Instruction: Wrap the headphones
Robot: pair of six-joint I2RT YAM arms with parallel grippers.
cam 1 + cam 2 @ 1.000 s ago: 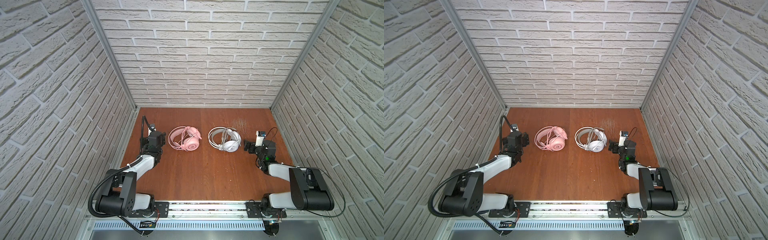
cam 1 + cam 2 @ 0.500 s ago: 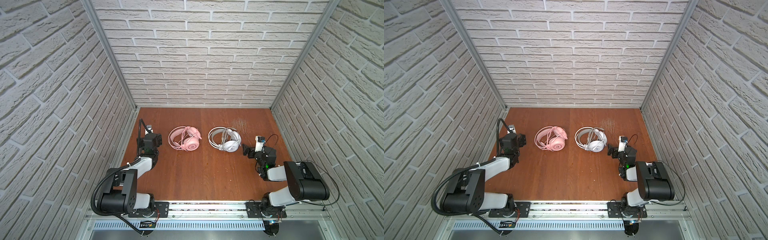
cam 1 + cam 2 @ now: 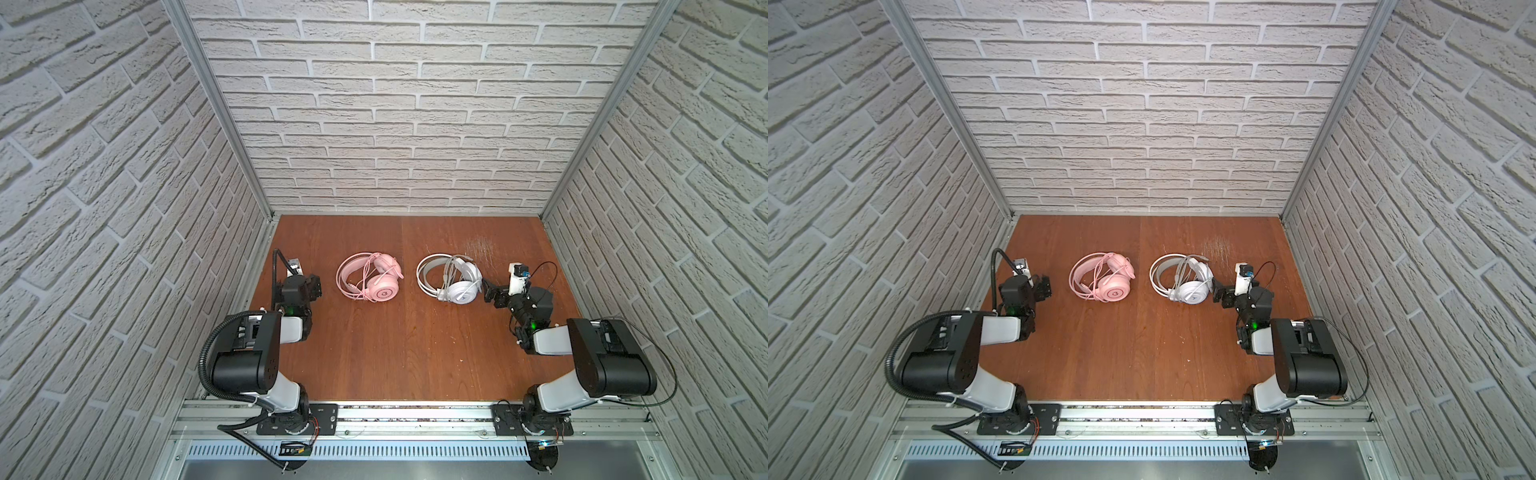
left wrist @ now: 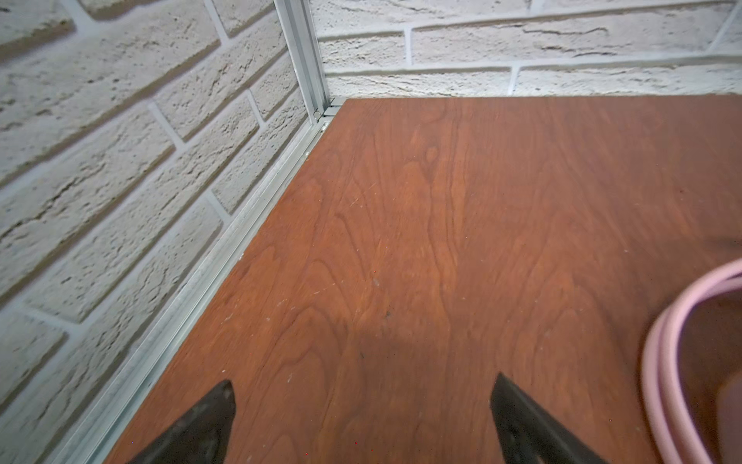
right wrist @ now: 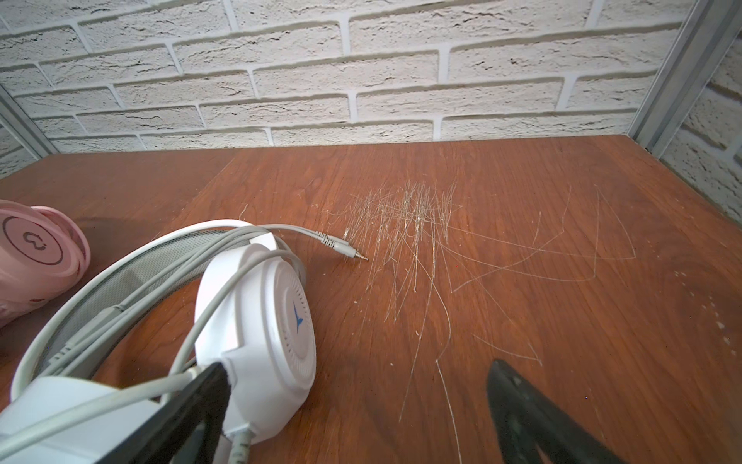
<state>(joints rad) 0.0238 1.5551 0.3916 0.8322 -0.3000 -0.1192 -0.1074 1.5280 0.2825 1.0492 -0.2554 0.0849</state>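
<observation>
Grippers released, headsets lying mid-table.

We find the left gripper (image 3: 314, 286) with jaws spread and nothing between them, set beside the pink headset (image 3: 370, 281) but apart from it. We find the right gripper (image 3: 490, 293) likewise spread and empty, one finger (image 5: 200, 401) just beside the white headset (image 3: 451, 280). Its cord (image 5: 225, 297) loops across cup and band; the plug (image 5: 345, 250) lies on the scratched table (image 3: 399, 353), beyond the cup.
</observation>
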